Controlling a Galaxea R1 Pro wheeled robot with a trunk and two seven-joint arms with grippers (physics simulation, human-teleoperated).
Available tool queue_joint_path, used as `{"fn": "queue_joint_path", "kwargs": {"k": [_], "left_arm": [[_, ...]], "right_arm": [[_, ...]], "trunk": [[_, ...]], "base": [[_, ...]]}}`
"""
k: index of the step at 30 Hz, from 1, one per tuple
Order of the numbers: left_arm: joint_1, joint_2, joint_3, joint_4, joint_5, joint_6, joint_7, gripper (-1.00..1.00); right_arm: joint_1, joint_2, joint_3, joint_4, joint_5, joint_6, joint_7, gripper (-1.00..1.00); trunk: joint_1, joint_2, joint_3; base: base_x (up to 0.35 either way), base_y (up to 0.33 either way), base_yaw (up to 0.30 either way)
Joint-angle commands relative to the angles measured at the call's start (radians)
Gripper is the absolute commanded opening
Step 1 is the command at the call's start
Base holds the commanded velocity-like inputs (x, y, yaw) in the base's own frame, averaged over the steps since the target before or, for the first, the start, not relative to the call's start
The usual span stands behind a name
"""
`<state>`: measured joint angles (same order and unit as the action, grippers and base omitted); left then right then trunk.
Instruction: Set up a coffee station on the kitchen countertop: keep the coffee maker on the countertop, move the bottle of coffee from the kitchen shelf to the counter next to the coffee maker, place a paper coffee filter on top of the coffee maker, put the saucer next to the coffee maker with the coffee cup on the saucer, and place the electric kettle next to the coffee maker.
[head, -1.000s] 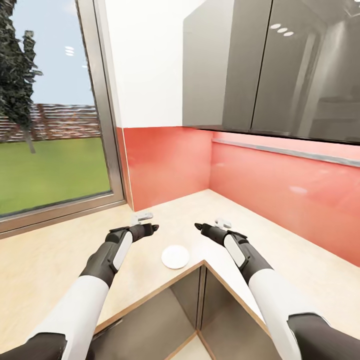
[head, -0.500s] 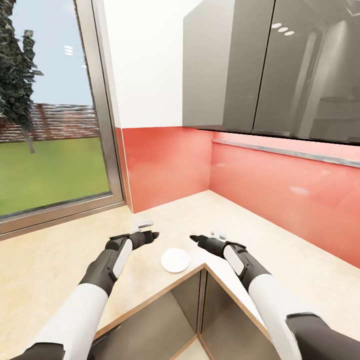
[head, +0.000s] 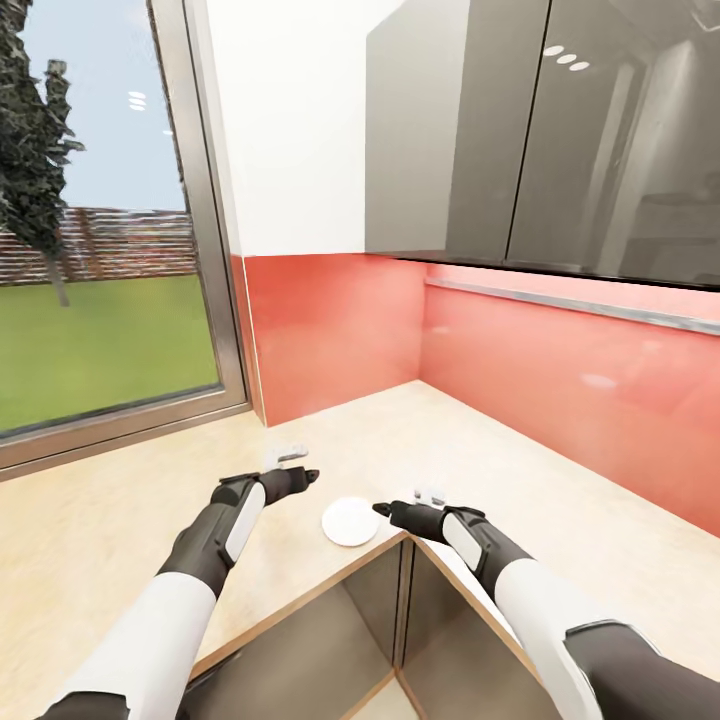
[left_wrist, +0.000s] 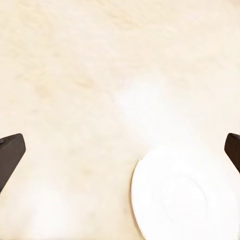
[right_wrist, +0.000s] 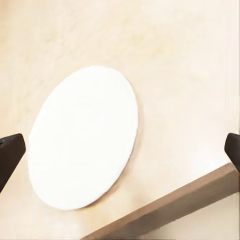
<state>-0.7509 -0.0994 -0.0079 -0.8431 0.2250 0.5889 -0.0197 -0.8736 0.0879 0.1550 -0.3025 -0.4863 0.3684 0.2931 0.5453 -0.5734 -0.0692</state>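
Two grippers: both of ours hang low over the countertop (head: 120, 520), one to either side of the saucer
Saucer (head: 350, 521): small round white dish, lying flat on the countertop just beside its inner corner edge; nothing rests on it; also plain to us in the left wrist view (left_wrist: 182, 197) and the right wrist view (right_wrist: 82, 137)
Left gripper (head: 308, 474): near the saucer on its window side, not touching it; in the left wrist view its dark fingertips (left_wrist: 10, 155) stand wide apart at opposite edges, the saucer below and nearer one tip; it holds nothing
Right gripper (head: 382, 510): just beside the saucer on the side away from the window, tip pointing at the rim; we cannot tell whether it touches; in the right wrist view its fingertips (right_wrist: 10, 152) are spread wide, the saucer between them and nearer one tip; it holds nothing
Countertop: light tan speckled worktop, L-shaped, wrapping round the saucer's corner; its wood-coloured edge (right_wrist: 165, 207) runs just beside the saucer
Backsplash (head: 560, 390): glossy coral red, beyond the saucer
Wall cabinets (head: 520, 130): glossy dark grey, high above the saucer
Window (head: 100, 230): beyond the left arm, with lawn, tree and slatted fence outside
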Motion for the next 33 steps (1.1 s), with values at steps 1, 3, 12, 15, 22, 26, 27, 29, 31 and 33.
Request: {"fn": "queue_joint_path", "kwargs": {"k": [1, 3, 12, 15, 22, 26, 27, 29, 31, 33], "left_arm": [[0.001, 0.000, 0.000, -0.001, 0.001, 0.005, -0.002, 1.00], [0.006, 0.000, 0.001, -0.002, 0.002, 0.005, -0.002, 1.00], [0.017, 0.000, 0.002, -0.002, 0.002, 0.005, -0.002, 1.00], [0.025, 0.000, 0.002, -0.002, 0.002, 0.005, -0.002, 1.00], [0.029, 0.000, 0.002, -0.002, 0.002, 0.005, -0.003, 1.00], [0.040, 0.007, 0.003, -0.013, 0.001, 0.016, -0.004, 1.00], [0.046, 0.007, 0.003, -0.019, 0.000, 0.021, -0.003, 1.00], [0.057, 0.004, 0.002, -0.030, 0.000, 0.020, 0.000, 1.00], [0.069, 0.002, 0.000, -0.034, 0.001, 0.020, 0.001, 1.00], [0.080, 0.002, 0.000, -0.037, 0.001, 0.023, 0.001, 1.00]], "right_arm": [[-0.001, 0.000, 0.004, 0.003, -0.003, 0.004, 0.001, 1.00], [-0.001, 0.000, 0.005, 0.011, -0.004, 0.003, 0.002, 1.00], [-0.001, 0.016, 0.006, 0.040, -0.004, 0.003, 0.003, 1.00], [-0.001, 0.028, 0.006, 0.059, -0.003, 0.003, 0.003, 1.00], [-0.001, 0.032, 0.006, 0.063, -0.003, 0.003, 0.003, 1.00], [-0.012, 0.039, 0.000, 0.060, -0.011, 0.003, 0.014, 1.00], [-0.018, 0.039, 0.000, 0.061, -0.011, 0.003, 0.020, 1.00], [-0.029, 0.036, -0.001, 0.059, -0.011, 0.003, 0.022, 1.00], [-0.033, 0.029, -0.001, 0.048, -0.011, 0.004, 0.022, 1.00], [-0.034, 0.026, -0.001, 0.036, -0.011, 0.006, 0.021, 1.00]], "trunk": [[0.001, -0.002, -0.002], [0.001, -0.002, -0.002], [0.001, -0.002, -0.002], [0.001, -0.002, -0.002], [0.001, -0.002, -0.002], [0.001, -0.002, -0.002], [0.001, -0.002, -0.002], [0.001, -0.002, -0.002], [0.001, -0.002, -0.002], [0.001, -0.002, -0.002]], "base": [[0.138, 0.000, 0.000], [0.232, 0.000, 0.000], [0.137, 0.000, 0.000], [0.064, 0.000, 0.000], [0.078, 0.000, 0.000], [0.004, 0.000, 0.000], [0.000, 0.000, 0.000], [0.000, 0.000, 0.000], [0.000, 0.000, 0.000], [0.000, 0.000, 0.000]]}}
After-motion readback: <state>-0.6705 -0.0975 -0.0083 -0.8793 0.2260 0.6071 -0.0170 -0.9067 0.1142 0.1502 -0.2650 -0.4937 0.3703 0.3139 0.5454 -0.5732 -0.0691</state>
